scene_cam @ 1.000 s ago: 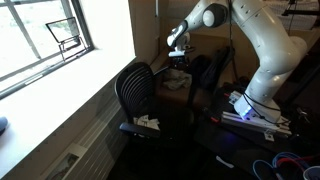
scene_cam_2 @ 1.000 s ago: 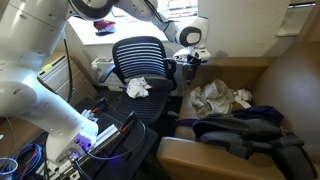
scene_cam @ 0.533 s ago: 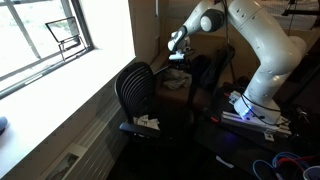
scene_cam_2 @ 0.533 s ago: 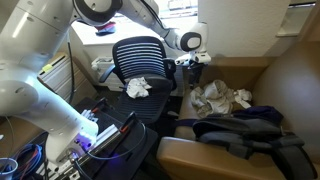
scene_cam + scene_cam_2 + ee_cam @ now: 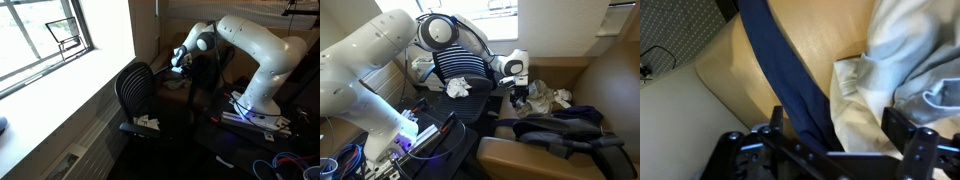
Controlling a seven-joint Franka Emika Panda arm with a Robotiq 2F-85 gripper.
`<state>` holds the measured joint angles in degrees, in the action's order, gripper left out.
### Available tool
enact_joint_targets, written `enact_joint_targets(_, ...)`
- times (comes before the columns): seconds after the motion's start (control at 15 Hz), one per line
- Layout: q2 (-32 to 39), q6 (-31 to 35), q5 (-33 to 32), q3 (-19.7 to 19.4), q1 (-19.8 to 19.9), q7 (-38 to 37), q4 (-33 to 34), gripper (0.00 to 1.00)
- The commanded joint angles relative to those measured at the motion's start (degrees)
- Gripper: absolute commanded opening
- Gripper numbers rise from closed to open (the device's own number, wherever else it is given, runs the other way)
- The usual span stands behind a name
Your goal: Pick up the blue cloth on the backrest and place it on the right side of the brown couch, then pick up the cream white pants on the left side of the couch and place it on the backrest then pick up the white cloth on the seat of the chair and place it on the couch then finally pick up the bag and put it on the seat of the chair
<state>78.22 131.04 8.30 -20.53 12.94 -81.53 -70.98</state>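
The blue cloth (image 5: 790, 95) shows best in the wrist view. It is a thin, limp navy strip running aslant over the tan upholstery of the brown couch (image 5: 815, 40), and its lower end passes beneath the gripper (image 5: 828, 150), between the two black fingers (image 5: 745, 150). The jaws stand spread wide and grip nothing. Just beside the strip lie the crumpled cream white pants (image 5: 905, 60).

The white arm (image 5: 262, 55) reaches from its base across to the couch, its wrist bent so the gripper points down over the couch seat, near the pants.

In both exterior views the black chair (image 5: 460, 55) stands next to the couch, with the white cloth (image 5: 458, 87) bunched on its seat; the wrist view catches only a corner of mesh. An exterior view shows a dark bundle (image 5: 560, 127) across the couch's near side, and I cannot tell whether it is bag or cloth.
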Motion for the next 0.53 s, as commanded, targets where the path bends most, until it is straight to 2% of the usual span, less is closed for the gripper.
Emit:
enact_joint_targets(0.0,0.31,0.0,0.04,-0.01,0.13,-0.41,0.61,1.0)
enact_joint_targets(0.07,-0.1,6.33,0.43,-1.23,-1.16,-3.32,-1.44,1.0)
enact_joint_targets(0.2,0.93,12.55,0.42,-2.37,-2.14,-7.04,-1.54,1.0)
enact_joint_targets(0.4,2.72,9.91,-0.14,-0.75,-0.33,-9.2,1.72,1.0)
enact_joint_targets(0.47,1.33,10.66,-0.06,-1.35,-1.24,-8.22,-0.12,1.0)
